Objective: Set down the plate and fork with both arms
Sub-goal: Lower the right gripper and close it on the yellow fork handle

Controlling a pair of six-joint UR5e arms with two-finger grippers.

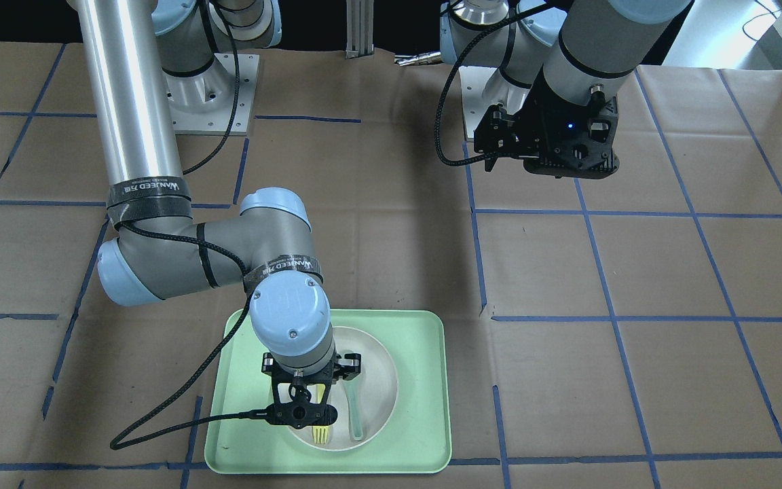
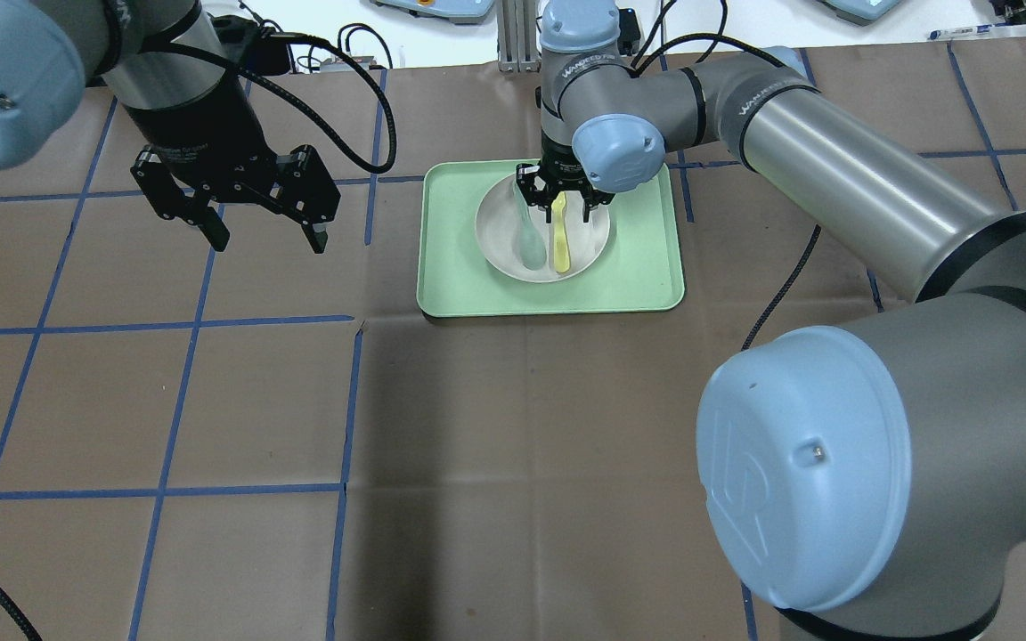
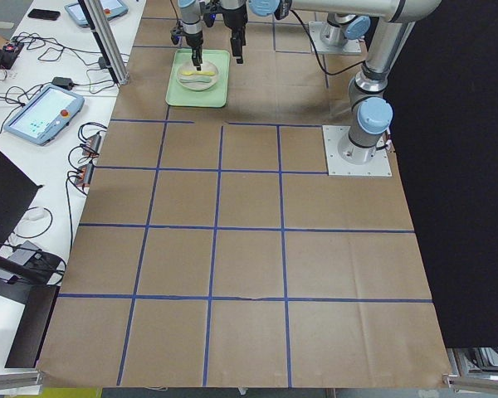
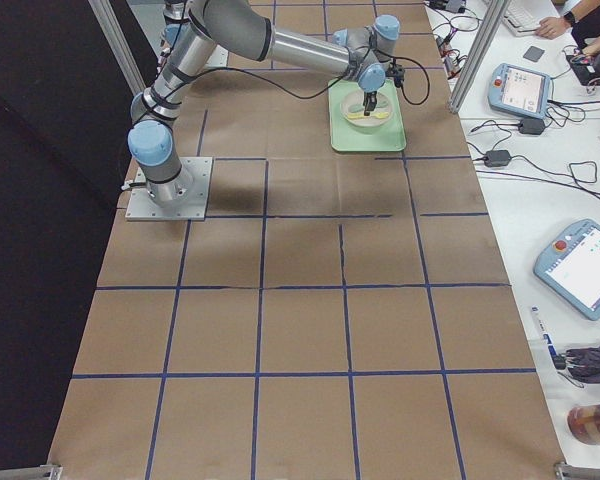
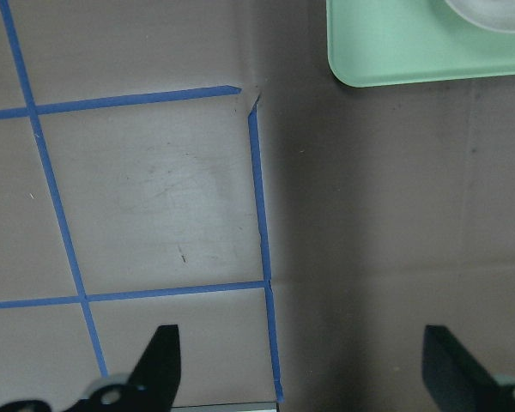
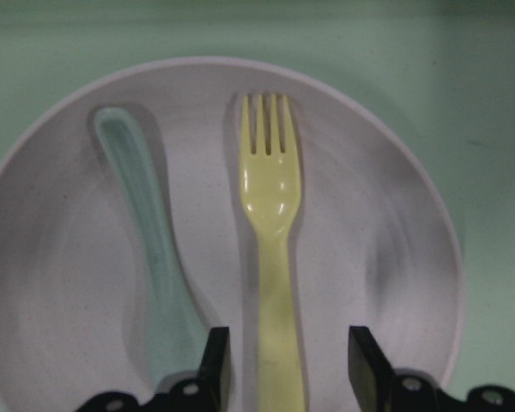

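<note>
The off-white plate lies in the pale green tray. The pale yellow fork lies flat in the plate, beside a grey-green spoon. My right gripper is low over the plate and open. In the right wrist view its fingers straddle the handle of the fork with a gap on each side, above the plate. My left gripper is open and empty, raised over bare table to the left of the tray. The left wrist view shows only the tray's corner.
The table is covered in brown paper with a grid of blue tape lines. The right arm's black cable hangs beside the tray. Teach pendants and cables lie on side benches past the table's far edge.
</note>
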